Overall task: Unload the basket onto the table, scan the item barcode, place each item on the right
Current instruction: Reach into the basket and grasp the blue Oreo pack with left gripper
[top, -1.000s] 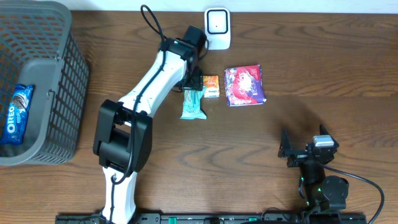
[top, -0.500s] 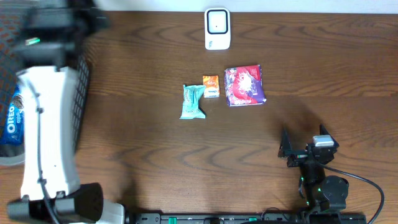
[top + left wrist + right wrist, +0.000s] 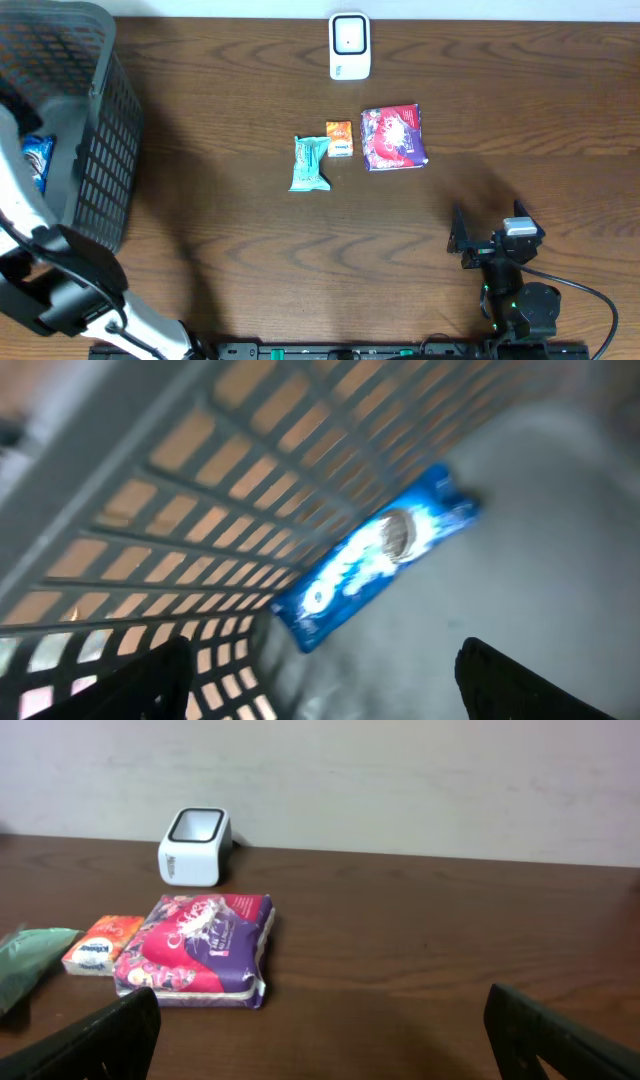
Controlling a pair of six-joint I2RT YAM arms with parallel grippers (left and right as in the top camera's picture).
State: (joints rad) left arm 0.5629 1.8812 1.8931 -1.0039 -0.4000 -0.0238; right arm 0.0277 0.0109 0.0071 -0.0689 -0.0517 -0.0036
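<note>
**Left hand over the basket, scanner waiting at the far edge**

Over on the left, the left hand (image 3: 325, 685) hangs inside the grey basket (image 3: 100, 150), its fingers (image 3: 150, 678) spread wide with nothing between them. Right below it, the blue Oreo pack (image 3: 375, 565) lies flat on the basket floor, close against the mesh wall. The wrist view is blurred, but the pack is plain enough.

Out on the table (image 3: 520, 110), the white scanner (image 3: 350, 45) stands at the far edge. In front of it there are three packs in a row: a teal pack (image 3: 310, 163), a small orange pack (image 3: 339, 138) just beside it, and a purple pack (image 3: 394, 137) on the right.

The right hand (image 3: 490, 245) sits low at the near right, well apart from the row. Its fingers (image 3: 560, 1040) are fully wide and empty, and its camera looks towards the purple pack and the scanner.
</note>
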